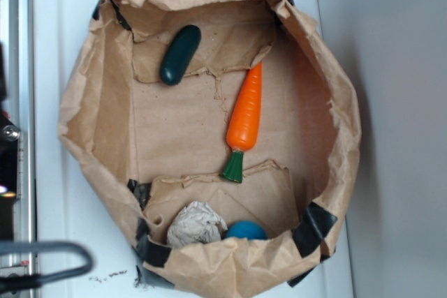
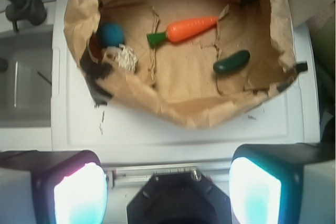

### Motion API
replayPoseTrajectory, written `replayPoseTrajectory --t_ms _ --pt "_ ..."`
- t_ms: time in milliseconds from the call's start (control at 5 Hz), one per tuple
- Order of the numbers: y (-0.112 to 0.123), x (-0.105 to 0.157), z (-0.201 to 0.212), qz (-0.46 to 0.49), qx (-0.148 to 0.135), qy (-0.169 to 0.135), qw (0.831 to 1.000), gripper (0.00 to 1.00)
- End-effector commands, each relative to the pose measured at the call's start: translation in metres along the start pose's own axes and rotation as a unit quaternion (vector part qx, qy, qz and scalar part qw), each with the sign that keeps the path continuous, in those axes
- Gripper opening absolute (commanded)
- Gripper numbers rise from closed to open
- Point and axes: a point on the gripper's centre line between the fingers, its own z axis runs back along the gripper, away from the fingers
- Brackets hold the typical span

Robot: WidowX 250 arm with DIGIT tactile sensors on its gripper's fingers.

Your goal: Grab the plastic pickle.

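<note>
- Surface comes first: a white appliance top carrying everything, with a sink off to one side in the wrist view
- Bag of brown paper sits on it, its walls rolled down and taped at the corners, I'd guess to make a low pen that keeps the toys from rolling off while leaving the floor open from above
- Gripper hangs outside the bag's near wall, fingers spread wide with nothing between them, not yet over the target
- Carrot lies mid-floor, well apart from the target, so it shouldn't obstruct a grasp
- Plastic pickle rests flat on a torn paper flap in a corner, near the wall, which may crowd one finger
- Paper wad and blue ball sit touching in the opposite corner
</note>
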Motion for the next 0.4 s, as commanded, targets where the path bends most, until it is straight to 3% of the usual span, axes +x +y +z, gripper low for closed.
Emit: replayPoseTrajectory --t_ms 0,200 --pt "0.017 0.058 0.002 0.073 0.011 -0.035 0.997 1.00" --pt "0.020 0.075 -0.013 0.139 0.024 -0.047 0.989 1.00"
